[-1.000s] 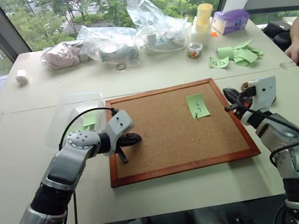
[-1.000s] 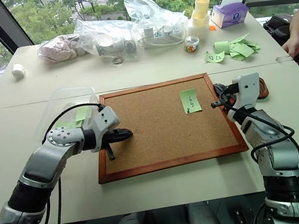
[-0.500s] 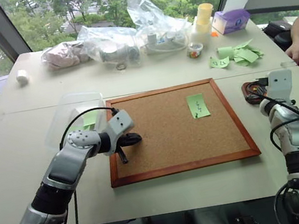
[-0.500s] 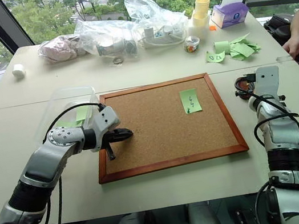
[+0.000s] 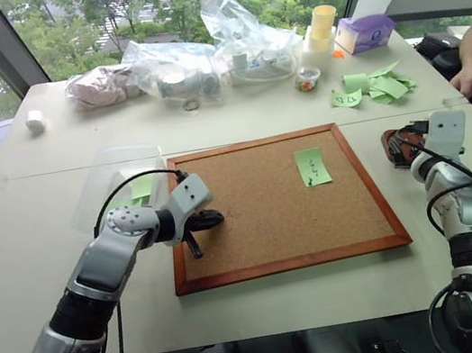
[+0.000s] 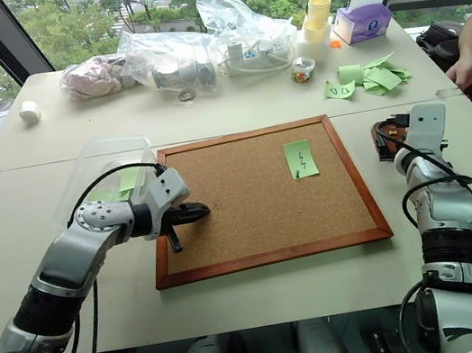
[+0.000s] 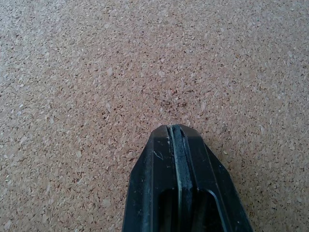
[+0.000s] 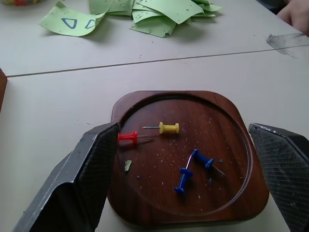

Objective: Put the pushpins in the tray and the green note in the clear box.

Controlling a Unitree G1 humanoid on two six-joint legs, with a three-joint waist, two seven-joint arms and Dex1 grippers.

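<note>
The right gripper (image 8: pixel 186 169) is spread wide over the tray (image 8: pixel 241 193) with pushpins (image 8: pixel 169 128) inside. The left gripper (image 7: pixel 177 145) is pressed together. The green note (image 5: pixel 311 167) might tear if a pin holds it.

On the table (image 5: pixel 34 221) we saw the cork board (image 5: pixel 262 218), with the tray (image 8: pixel 227 145) right of it and the clear box (image 5: pixel 108 176) left.

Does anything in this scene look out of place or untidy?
Yes. One green note still lies on the cork board, not in the clear box. Loose green slips lie scattered and curled on the table behind. In the tray, the pushpins lie properly.
</note>
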